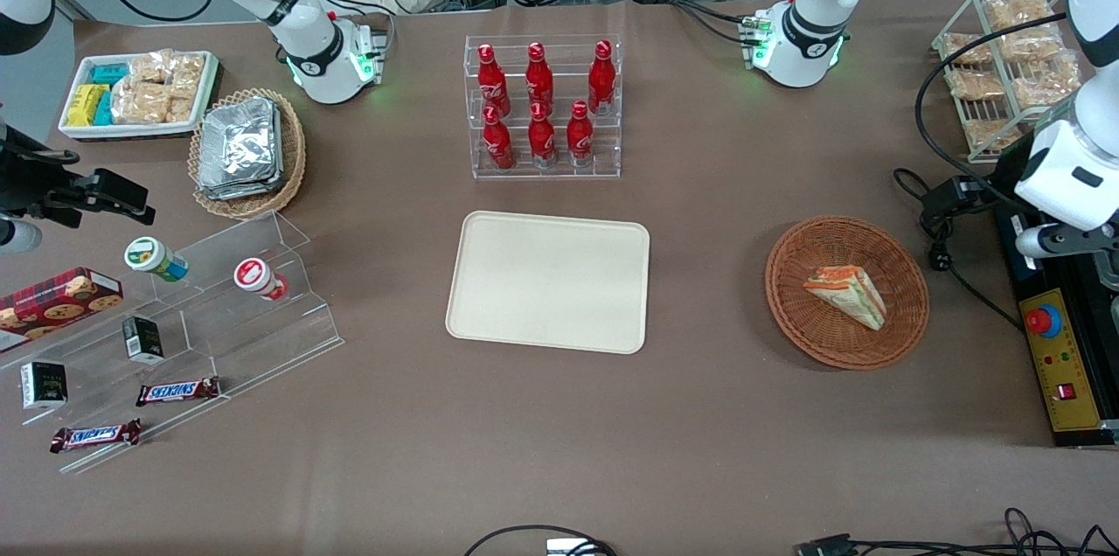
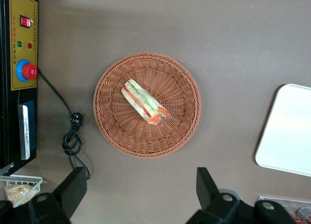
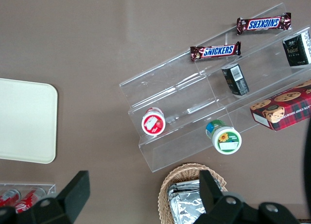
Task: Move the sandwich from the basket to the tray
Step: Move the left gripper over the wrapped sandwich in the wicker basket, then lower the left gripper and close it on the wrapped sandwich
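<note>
Sandwich (image 2: 144,101): lain in basket (image 2: 111,129), untouched. Tray (image 1: 547,281): set on counter (image 1: 559,434) beside basket, bare. Gripper (image 2: 141,187): held above counter just beside basket, fingers (image 2: 73,185) spread, nothing pinched

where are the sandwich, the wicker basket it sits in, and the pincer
sandwich (image 2: 144,101): left wrist view, middle of the wedge's layered side
reddish-brown wicker basket (image 2: 182,131): left wrist view, bare woven wall
left arm's pincer (image 2: 141,192): left wrist view, midway between its open fingertips, above the table beside the basket

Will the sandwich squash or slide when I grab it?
Probably soft: the sandwich shows layered bread and filling, so it may squash. It looks film-wrapped, perhaps slippery. The open hand hangs above the table beside the basket.
</note>
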`<state>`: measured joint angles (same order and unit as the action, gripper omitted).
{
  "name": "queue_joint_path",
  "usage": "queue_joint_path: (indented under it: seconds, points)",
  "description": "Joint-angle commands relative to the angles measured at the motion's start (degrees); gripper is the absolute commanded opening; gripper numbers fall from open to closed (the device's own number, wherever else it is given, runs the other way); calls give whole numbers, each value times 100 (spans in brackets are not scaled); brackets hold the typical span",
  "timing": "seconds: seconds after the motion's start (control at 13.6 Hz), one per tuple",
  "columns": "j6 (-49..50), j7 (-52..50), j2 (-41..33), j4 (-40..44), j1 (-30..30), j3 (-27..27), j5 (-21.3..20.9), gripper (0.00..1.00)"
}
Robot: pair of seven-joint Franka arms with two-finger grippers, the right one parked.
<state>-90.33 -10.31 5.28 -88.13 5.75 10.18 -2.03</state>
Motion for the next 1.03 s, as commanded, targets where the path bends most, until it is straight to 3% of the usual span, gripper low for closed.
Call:
queue_joint_path:
  seconds: [0.0, 0.37, 0.74, 0.96]
  points:
    - [200, 100, 88, 147, -91, -96, -7, 100]
    - [113, -101, 429, 51, -100, -104, -191, 100]
    - [-1739, -3586, 597, -1582, -74, -104, -219, 100]
    - [-2206, -4985, 1044, -1795, 66, -140, -113, 100]
